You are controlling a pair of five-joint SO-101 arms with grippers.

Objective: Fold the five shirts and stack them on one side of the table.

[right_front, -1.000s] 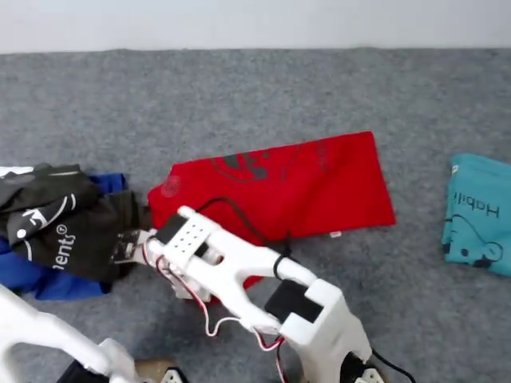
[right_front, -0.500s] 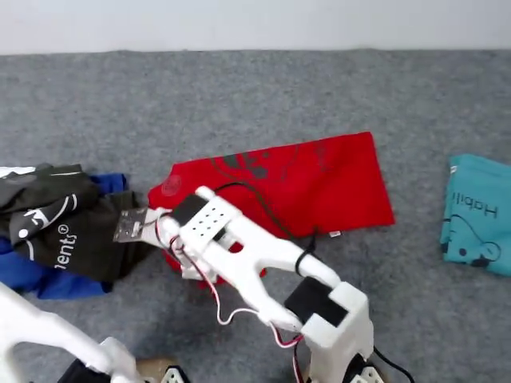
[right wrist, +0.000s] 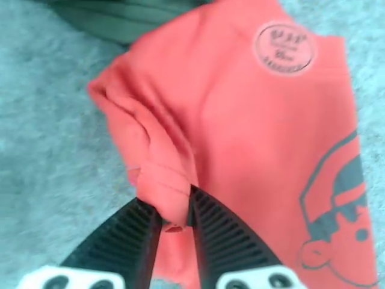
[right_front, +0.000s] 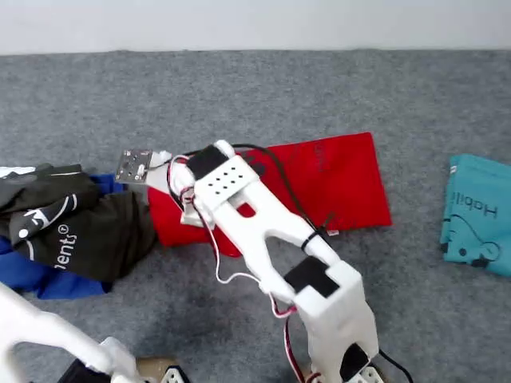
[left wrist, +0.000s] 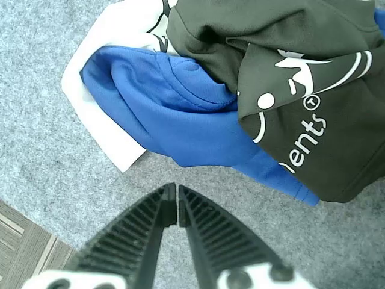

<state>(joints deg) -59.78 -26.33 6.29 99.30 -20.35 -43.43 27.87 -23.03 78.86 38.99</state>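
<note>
A red shirt lies spread across the middle of the grey table. My right gripper is at its left end, shut on a bunched fold of the red shirt, and its fingers pinch the cloth edge. At the left lies a heap: a dark shirt over a blue shirt and a white shirt. My left gripper hangs shut and empty above the carpet, just short of the blue shirt and the dark shirt. A folded teal shirt rests at the right edge.
The left arm's white link crosses the near left corner. Bare grey carpet runs along the far side up to a white wall. A wood floor strip shows beyond the table edge.
My right gripper has swung toward the far side and a little right, carrying the red shirt's near left edge with it. The heap at the left has not moved.
</note>
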